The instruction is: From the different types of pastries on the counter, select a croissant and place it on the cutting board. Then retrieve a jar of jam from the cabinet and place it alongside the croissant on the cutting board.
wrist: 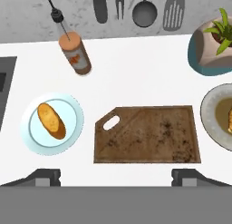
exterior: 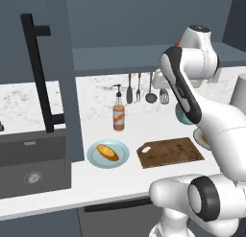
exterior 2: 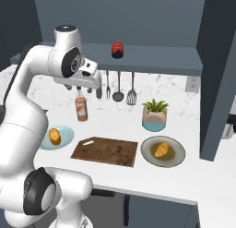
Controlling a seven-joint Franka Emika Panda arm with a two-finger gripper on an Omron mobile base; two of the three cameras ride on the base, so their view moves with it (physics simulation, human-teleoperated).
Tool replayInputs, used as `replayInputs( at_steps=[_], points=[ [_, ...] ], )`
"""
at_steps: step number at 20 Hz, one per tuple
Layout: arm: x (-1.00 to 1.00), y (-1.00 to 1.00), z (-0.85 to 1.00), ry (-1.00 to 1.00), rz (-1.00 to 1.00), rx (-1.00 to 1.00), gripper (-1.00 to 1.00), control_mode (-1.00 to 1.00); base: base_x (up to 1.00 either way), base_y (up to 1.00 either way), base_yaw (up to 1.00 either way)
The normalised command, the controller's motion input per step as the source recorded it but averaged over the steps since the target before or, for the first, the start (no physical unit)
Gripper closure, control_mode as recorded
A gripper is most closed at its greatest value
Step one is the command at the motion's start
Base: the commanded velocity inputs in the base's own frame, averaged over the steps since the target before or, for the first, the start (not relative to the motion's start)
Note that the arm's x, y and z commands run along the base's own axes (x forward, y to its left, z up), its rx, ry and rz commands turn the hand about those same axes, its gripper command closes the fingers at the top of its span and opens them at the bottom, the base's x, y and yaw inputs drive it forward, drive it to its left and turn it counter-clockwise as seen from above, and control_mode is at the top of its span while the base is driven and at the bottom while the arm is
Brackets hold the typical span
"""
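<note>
Croissant (exterior 2: pixel 162 149) on grey plate (exterior 2: pixel 175 159), right of cutting board (wrist: pixel 147 136). Likely light, flaky, crushable; pinch gently across middle. Gripper (wrist: pixel 116 177) jaws spread wide, empty, high above board.

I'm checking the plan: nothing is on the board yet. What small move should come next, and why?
Probably shift the open gripper toward the grey plate beside the cutting board: the curved croissant lies there, while the gripper hangs empty above the bare board.
</note>
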Motion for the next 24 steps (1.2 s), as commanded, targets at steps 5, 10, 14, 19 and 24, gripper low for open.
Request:
replayInputs(
  at_steps=[5, 10, 14, 19, 24],
  points=[
    [0.0, -0.42, 0.51, 0.06, -0.06, 0.0, -1.0, -1.0, 0.0, 0.0, 0.0],
    [0.0, -0.52, 0.13, -0.01, -0.01, -0.01, -1.0, -1.0, 0.0, 0.0, 0.0],
    [0.0, -0.41, 0.0, -0.14, 0.0, -0.06, -1.0, -1.0, 0.0, 0.0, 0.0],
    [0.0, -0.16, 0.12, -0.27, 0.0, -0.08, -1.0, -1.0, 0.0, 0.0, 0.0],
    [0.0, -0.01, 0.21, -0.26, 0.0, -0.05, -1.0, -1.0, 0.0, 0.0, 0.0]
  ],
)
